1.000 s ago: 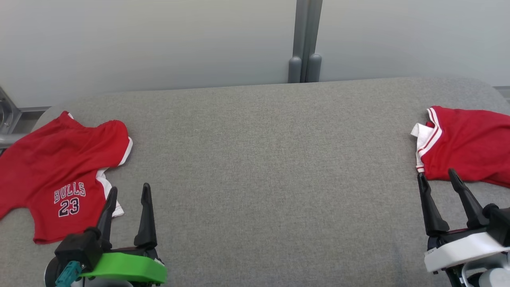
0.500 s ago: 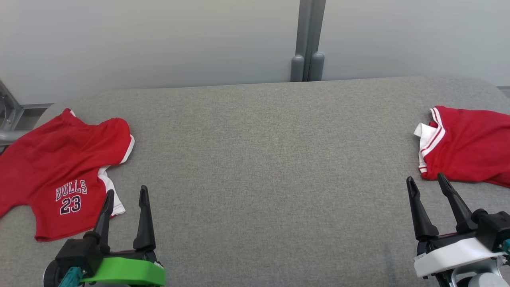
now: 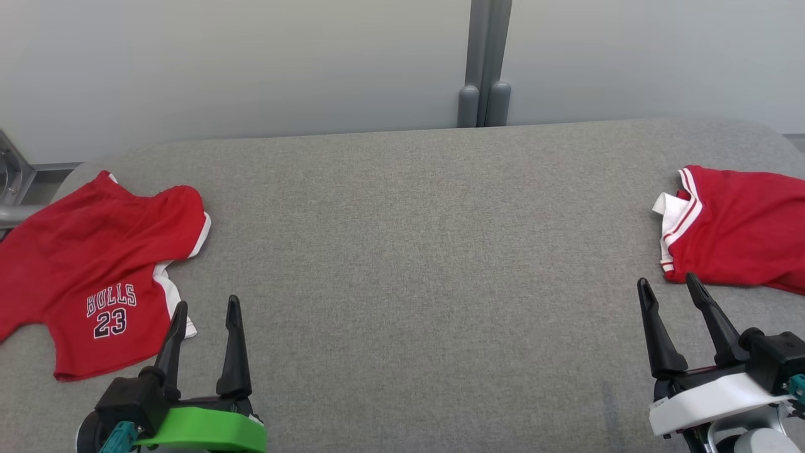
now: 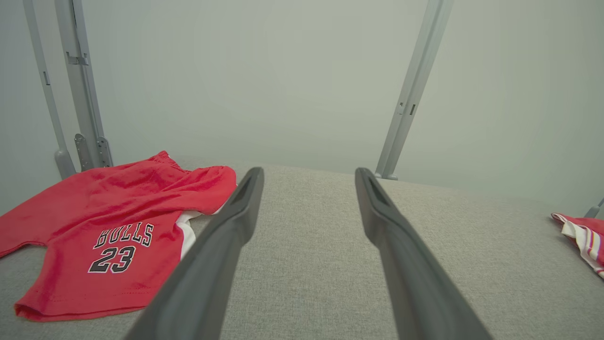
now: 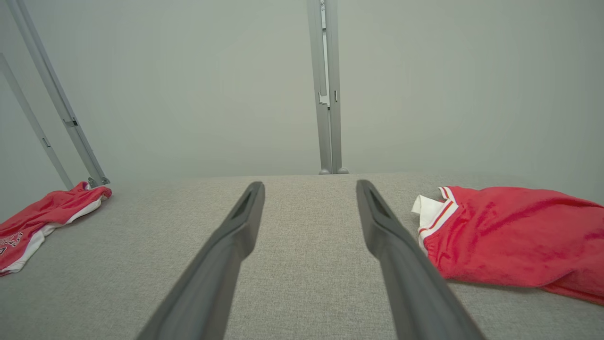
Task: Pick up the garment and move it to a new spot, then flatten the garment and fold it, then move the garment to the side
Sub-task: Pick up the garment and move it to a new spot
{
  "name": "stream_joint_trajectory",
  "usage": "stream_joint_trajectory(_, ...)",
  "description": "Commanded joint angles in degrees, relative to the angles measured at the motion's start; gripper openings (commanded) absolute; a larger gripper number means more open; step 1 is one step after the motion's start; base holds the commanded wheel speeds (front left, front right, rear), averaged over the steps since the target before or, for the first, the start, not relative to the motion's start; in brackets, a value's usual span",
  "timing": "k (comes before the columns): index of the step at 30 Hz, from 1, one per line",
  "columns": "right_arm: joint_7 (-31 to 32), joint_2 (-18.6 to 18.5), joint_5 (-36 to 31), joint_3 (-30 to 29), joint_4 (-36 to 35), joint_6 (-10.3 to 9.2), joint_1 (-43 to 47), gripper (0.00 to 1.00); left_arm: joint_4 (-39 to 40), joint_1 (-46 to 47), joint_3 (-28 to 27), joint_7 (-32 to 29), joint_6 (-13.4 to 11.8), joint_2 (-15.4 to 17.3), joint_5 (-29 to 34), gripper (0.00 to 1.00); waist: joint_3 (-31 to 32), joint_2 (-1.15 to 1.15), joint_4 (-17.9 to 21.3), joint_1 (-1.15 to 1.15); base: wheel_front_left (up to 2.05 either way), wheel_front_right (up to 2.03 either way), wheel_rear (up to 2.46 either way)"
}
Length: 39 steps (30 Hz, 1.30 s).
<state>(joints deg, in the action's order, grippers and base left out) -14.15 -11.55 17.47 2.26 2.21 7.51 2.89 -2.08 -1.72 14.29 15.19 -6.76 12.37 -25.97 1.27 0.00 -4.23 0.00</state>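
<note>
Clearance is opened between the right gripper [image 3: 665,280] and the red garment [image 3: 742,226] at the table's [image 3: 409,251] right end; with it and the left gripper [image 3: 208,302] spread wide and empty, pickup is judged pending.

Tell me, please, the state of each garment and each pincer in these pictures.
left pincer: open, empty, over the grey surface, beside the BULLS 23 garment.
right pincer: open, empty, its tips close to the striped-trim garment.
BULLS 23 garment: lying rumpled, not folded, print facing up, not held.
striped-trim garment: lying bunched, not held, partly cut off by the head view's edge.
</note>
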Motion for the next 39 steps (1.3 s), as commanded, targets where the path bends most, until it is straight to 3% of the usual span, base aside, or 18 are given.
stream_joint_trajectory(1,0.09,-0.3,0.35,-0.23,0.2,-0.03,-0.63,1.0,-0.21,-0.22,-0.41,0.03,0.31,-0.02,0.43,1.0,0.02,0.0,-0.18,0.0,0.0,0.0,0.0)
stream_joint_trajectory(10,0.59,-0.28,0.94,0.05,0.3,-0.03,0.09,1.0,-1.0,0.45,-0.68,0.03,0.61,-0.47,0.88,1.0,0.17,0.0,-2.86,0.0,0.0,0.0,0.0)
stream_joint_trajectory(39,-0.05,0.82,3.12,3.52,2.85,-0.03,-0.76,1.0,-0.13,-0.3,-0.98,-1.63,-0.27,1.84,0.05,1.0,1.29,0.0,-18.59,0.0,0.0,0.0,0.0)
